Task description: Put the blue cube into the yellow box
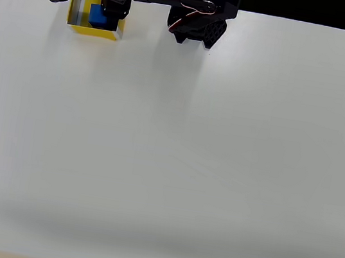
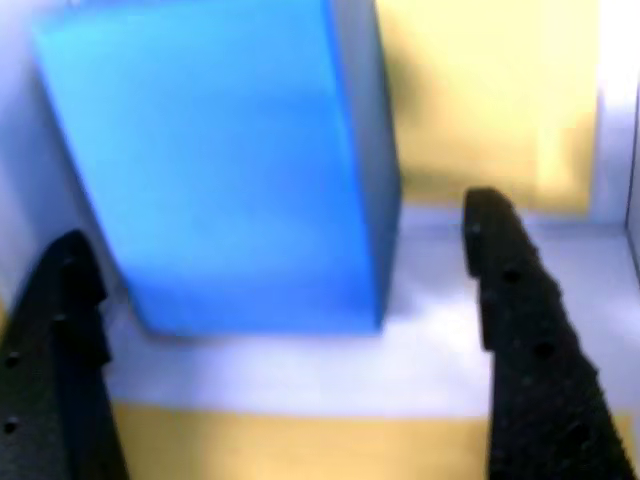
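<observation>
Basically placed: blue cube point(image 1: 99, 15) sits inside the yellow box point(image 1: 95, 31), hand point(image 1: 116, 5) right over it.

Overhead view: the box lies at the far left edge of the white desk point(image 1: 175, 155), with black background beyond it. Wrist view: hand point(image 2: 285, 300) spread wide, fingers point(image 2: 525, 330) clear of the cube point(image 2: 220, 170), gripping nothing; cube rests on the box point(image 2: 300, 440) floor. My call: lift straight up, jaws kept wide, avoid clipping the walls.

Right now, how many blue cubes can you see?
1. The blue cube sits inside the yellow box at the table's top-left in the overhead view, between the open tool's fingers. The arm may hide others.
</observation>
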Robot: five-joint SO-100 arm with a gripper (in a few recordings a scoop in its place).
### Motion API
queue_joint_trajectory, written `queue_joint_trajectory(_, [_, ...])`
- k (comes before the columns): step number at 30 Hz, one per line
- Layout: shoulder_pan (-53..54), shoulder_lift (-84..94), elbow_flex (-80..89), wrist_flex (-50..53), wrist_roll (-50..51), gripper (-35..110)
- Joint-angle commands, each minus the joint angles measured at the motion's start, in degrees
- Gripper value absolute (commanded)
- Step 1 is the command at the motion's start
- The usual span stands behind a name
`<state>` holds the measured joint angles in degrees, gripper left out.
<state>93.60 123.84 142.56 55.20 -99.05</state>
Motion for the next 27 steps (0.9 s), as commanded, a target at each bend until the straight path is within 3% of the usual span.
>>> queue_joint_trajectory(1, [1.9,4.6,-8.5,4.2,-0.5,39])
queue_joint_trajectory(17, [-0.3,15.5,-32.4,29.3,-5.1,44])
queue_joint_trajectory(27, [-24.0,24.5,-31.0,30.0,-0.4,46])
